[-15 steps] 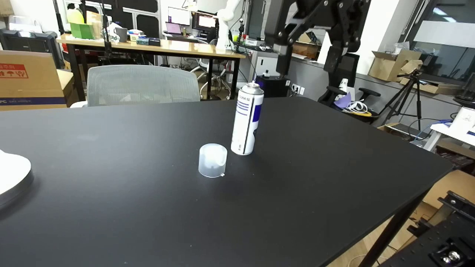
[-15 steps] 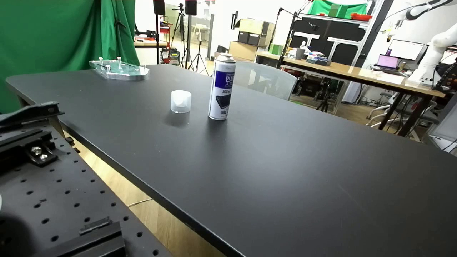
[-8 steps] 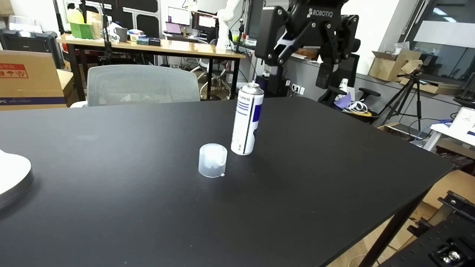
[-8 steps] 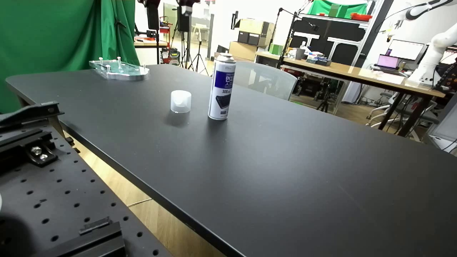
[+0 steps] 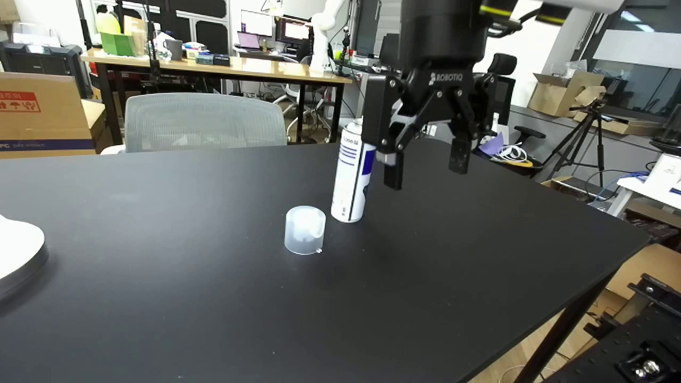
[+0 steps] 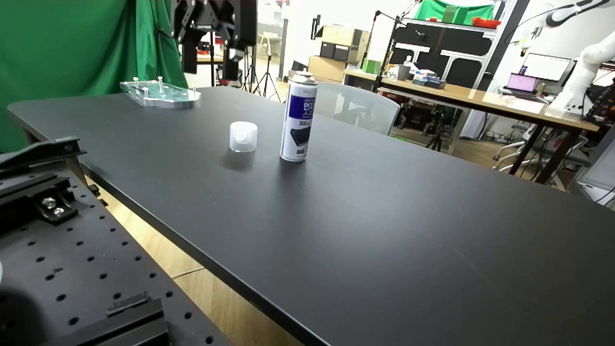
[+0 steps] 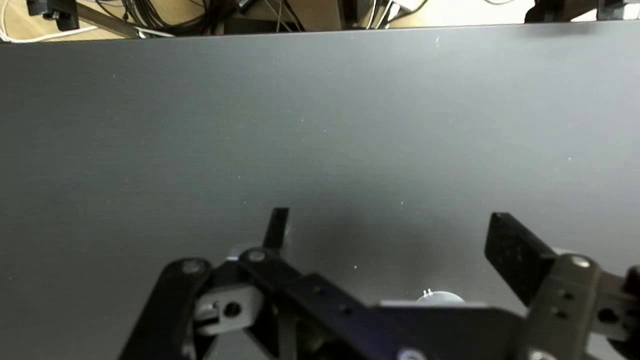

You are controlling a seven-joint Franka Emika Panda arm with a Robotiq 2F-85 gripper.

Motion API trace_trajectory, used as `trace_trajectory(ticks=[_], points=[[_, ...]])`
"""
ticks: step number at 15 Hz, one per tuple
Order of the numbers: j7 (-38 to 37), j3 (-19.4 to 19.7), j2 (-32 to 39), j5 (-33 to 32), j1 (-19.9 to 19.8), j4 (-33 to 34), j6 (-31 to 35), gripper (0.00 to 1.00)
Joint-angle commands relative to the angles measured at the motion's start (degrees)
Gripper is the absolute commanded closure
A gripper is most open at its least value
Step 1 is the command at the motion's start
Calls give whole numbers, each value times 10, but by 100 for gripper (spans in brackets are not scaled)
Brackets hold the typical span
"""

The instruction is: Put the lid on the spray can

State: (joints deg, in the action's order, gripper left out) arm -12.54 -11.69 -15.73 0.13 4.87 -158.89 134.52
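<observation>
The lid (image 5: 305, 231), a translucent whitish cap, stands on the black table in both exterior views (image 6: 243, 137). In the wrist view only an edge of the lid (image 7: 441, 298) with two small nubs shows; the gripper body hides the rest. The spray can (image 5: 347, 183), white with a blue label, stands upright close to the lid in both exterior views (image 6: 297, 122); it is out of the wrist view. My gripper (image 5: 425, 169) is open and empty, in the air above the table. It overlaps the can's upper edge in that view. It also shows in an exterior view (image 6: 210, 68) and the wrist view (image 7: 390, 222).
The black table (image 5: 213, 319) carries a clear plate with posts (image 6: 163, 93) at its far end. A white rounded object (image 5: 18, 244) sits at a table edge. A perforated black board (image 6: 96, 259) lies beside the table. A grey chair (image 5: 205, 122) stands behind it.
My gripper has come down toward the table, in one exterior view from the top edge to beside the can's upper part. It stays open. The lid and the can have not moved.
</observation>
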Motion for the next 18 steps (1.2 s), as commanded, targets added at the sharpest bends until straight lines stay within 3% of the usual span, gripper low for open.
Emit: trace_trajectory(ticks=[1,11,13,18], points=[[3,4,94,1,13,37,5,0],[-3,21,288,-11,34,129,9,0],[-4,27,305,-19,39,139,39,0],[-20,36,318,-33,65,127,204,0]])
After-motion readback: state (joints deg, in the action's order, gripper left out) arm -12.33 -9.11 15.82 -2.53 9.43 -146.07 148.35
